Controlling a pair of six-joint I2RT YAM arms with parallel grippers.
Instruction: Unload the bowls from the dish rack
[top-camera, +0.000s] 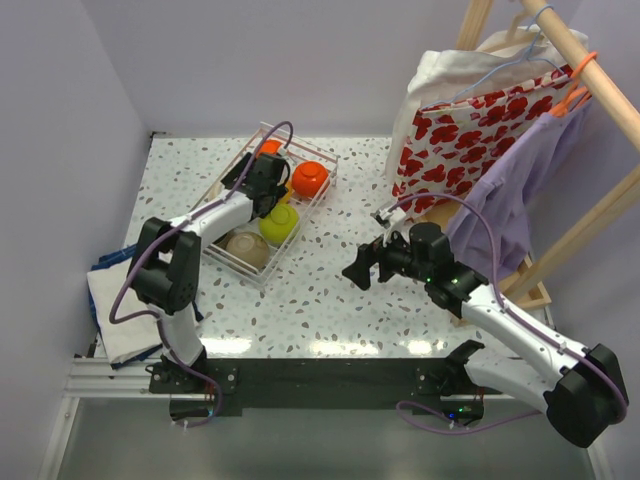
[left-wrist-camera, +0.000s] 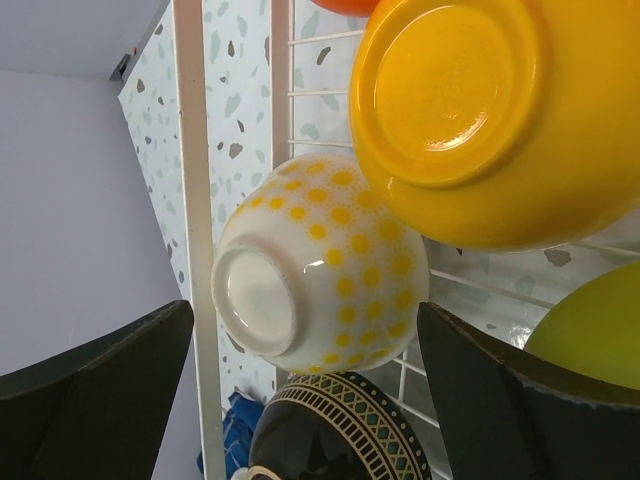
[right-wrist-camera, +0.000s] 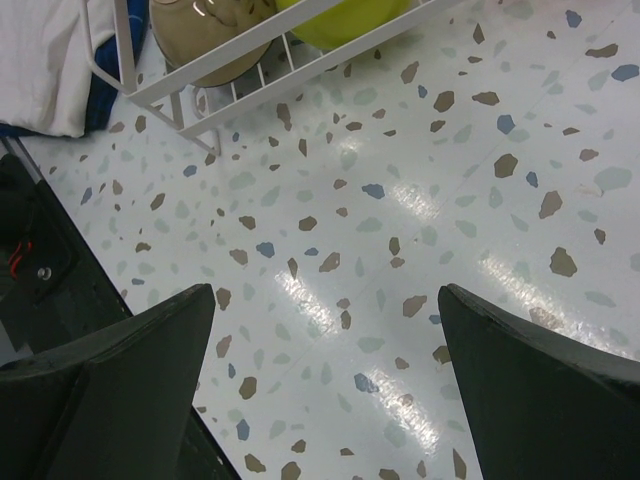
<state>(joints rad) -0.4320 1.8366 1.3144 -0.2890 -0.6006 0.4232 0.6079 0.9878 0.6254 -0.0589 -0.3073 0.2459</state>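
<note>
The white wire dish rack (top-camera: 315, 197) stands at the table's back left with bowls in it. The top view shows two orange-red bowls (top-camera: 310, 178), a lime green one (top-camera: 279, 224) and a tan one (top-camera: 247, 249). My left gripper (top-camera: 262, 182) hangs open over the rack. Its wrist view shows a cream bowl with yellow dots (left-wrist-camera: 320, 265) upside down between the open fingers (left-wrist-camera: 110, 370), untouched. Around it are a yellow-orange bowl (left-wrist-camera: 470, 110), a dark patterned bowl (left-wrist-camera: 335, 435) and the green bowl (left-wrist-camera: 590, 335). My right gripper (top-camera: 360, 268) stands open above bare table, right of the rack.
A wooden clothes rack (top-camera: 590, 215) with hanging garments (top-camera: 480, 120) crowds the right side, close behind my right arm. Folded white and blue cloth (top-camera: 115, 300) lies on the table's front left corner. In the right wrist view the rack's near corner (right-wrist-camera: 230, 85) holds the tan bowl (right-wrist-camera: 205, 35).
</note>
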